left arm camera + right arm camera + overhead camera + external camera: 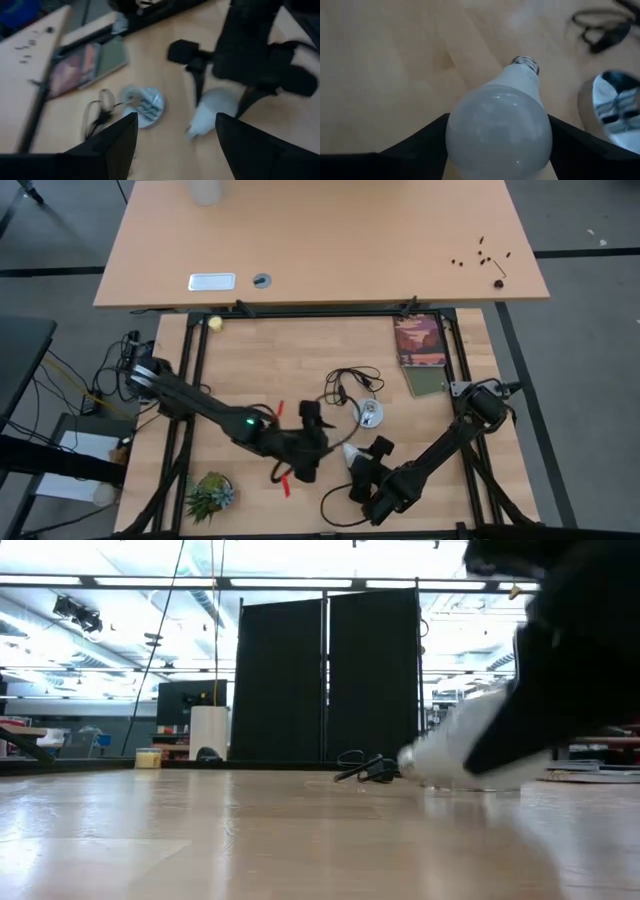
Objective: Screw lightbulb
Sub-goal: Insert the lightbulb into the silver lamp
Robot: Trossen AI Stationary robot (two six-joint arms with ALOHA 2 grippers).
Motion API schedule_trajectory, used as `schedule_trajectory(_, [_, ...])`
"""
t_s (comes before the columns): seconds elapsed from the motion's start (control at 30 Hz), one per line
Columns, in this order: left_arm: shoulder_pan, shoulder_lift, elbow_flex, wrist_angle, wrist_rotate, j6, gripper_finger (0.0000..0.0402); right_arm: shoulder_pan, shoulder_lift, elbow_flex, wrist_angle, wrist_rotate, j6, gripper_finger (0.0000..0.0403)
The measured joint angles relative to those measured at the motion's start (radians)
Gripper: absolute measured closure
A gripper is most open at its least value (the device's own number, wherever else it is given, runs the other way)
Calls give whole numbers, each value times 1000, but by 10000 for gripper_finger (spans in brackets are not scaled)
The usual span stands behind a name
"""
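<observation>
The white lightbulb [497,132] lies between the fingers of my right gripper [357,465], which is shut on it near the table's front middle. Its silvery screw base [526,63] points away from the gripper, to the left of the round silvery socket disc [370,413]. The disc lies flat on the wood with its black cord [345,385] coiled behind it. My left gripper [320,442] hovers open just left of the bulb with nothing between its fingers [117,142]. In the left wrist view the bulb [210,112] and the socket [145,105] are both visible. My right gripper pinches the bulb's round white globe [470,145] between its two fingers, one on each side at the widest part. The fingers slant down from the table's near right and lie along the bulb. The bulb is tilted, screw base leading, close above the wood [450,755]; I cannot tell whether it touches the table.
A book [418,340] and a green pad [428,380] lie at the far right. A small plant [210,495] stands at the near left, and red tape marks [285,485] sit by the left arm. A second tabletop [320,240] runs along behind.
</observation>
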Motion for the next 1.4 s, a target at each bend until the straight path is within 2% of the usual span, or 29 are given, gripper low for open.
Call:
schedule_trajectory(0.2, [-32, -145, 0, -105, -62, -2, 131, 0, -131, 6, -5, 10, -186, 116])
schedule_trajectory(0.37, [-76, -243, 0, -120, -100, 12, 131, -45, -266, 6, -5, -74, -333, 115])
schedule_trajectory(0.5, [-128, -305, 0, -43, -141, 55, 131, -93, -369, 6, -6, -123, -408, 115])
schedule_trajectory(0.6, [-157, -331, 0, 73, -147, 103, 131, -135, -442, 6, -20, -158, -455, 115])
schedule_trajectory(0.77, [-204, -315, 0, 246, -58, 226, 131, -219, -544, 7, -43, -244, -517, 115])
schedule_trajectory(0.93, [-184, -256, 0, 345, 53, 293, 131, -281, -612, 7, -62, -326, -588, 115])
schedule_trajectory(1.4, [96, -8, -1, 473, 339, 269, 131, -411, -696, 7, -323, -565, -614, 115])
